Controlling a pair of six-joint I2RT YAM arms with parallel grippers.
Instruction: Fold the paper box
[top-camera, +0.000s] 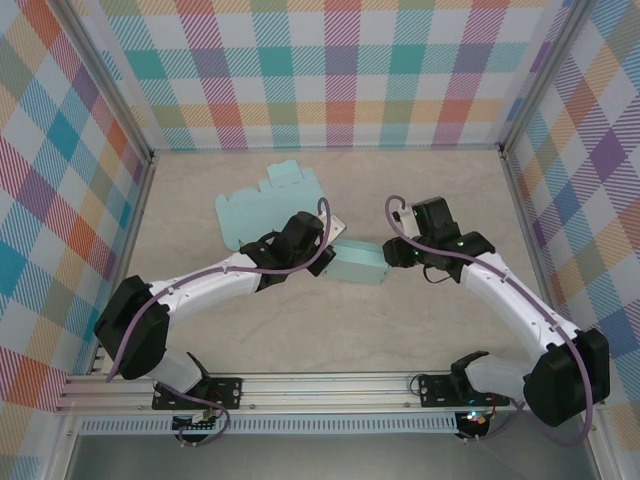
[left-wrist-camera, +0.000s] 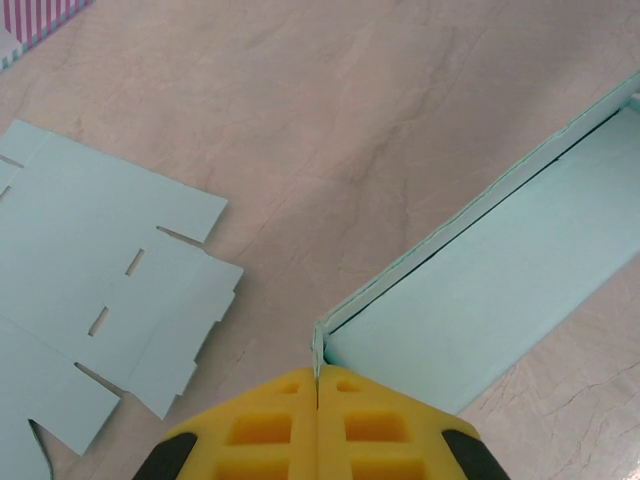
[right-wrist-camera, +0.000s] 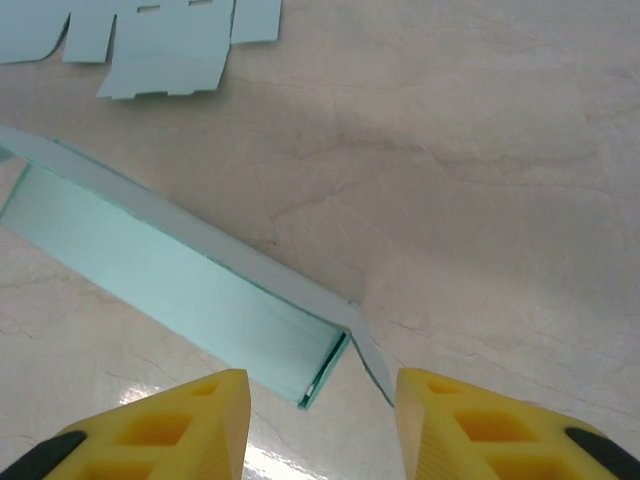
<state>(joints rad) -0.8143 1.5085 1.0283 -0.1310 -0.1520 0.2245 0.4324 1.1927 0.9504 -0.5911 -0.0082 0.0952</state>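
Top external: beige table (top-camera: 330, 335), plaid walls (top-camera: 340, 70)

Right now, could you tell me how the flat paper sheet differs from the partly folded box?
The flat sheet lies fully unfolded; the folded box has raised walls. The flat sheet is untouched, while the left pincer is shut on the folded box's end wall and the right pincer stands open at its other end. Both are pale teal paper.
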